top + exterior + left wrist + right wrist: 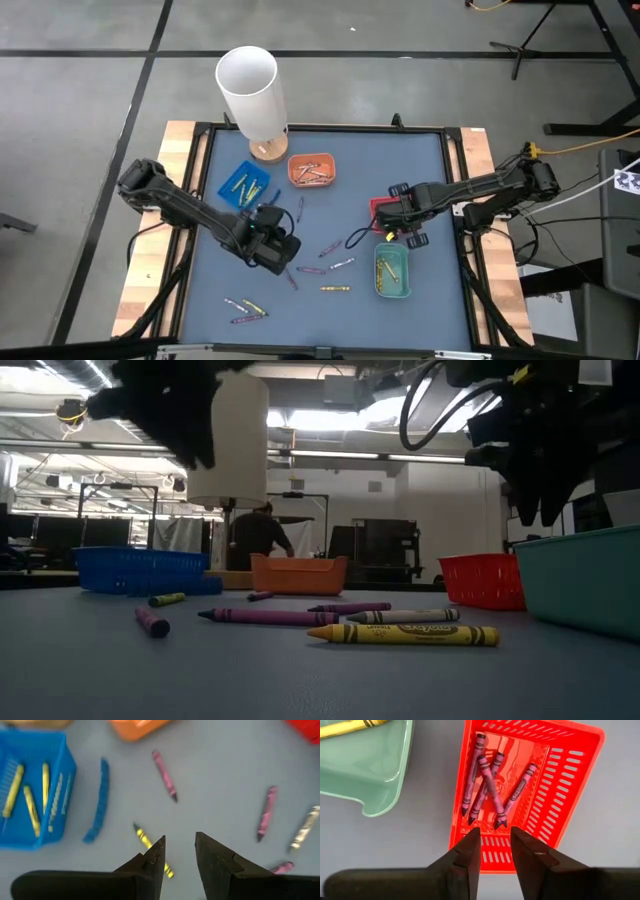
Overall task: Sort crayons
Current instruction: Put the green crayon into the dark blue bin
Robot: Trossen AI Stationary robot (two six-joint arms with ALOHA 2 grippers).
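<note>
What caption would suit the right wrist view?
Right gripper, fingers apart and empty, above the red tray holding four purple crayons.

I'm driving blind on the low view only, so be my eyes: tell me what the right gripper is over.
Observer: The right gripper hangs over the red tray, jaws apart, empty.
Operator: Report that tray's contents.
Observer: Four purple crayons lie inside it.
Operator: Give me the left gripper.
Observer: The left gripper is open above the mat, with a loose yellow crayon just ahead of its fingers.
</note>
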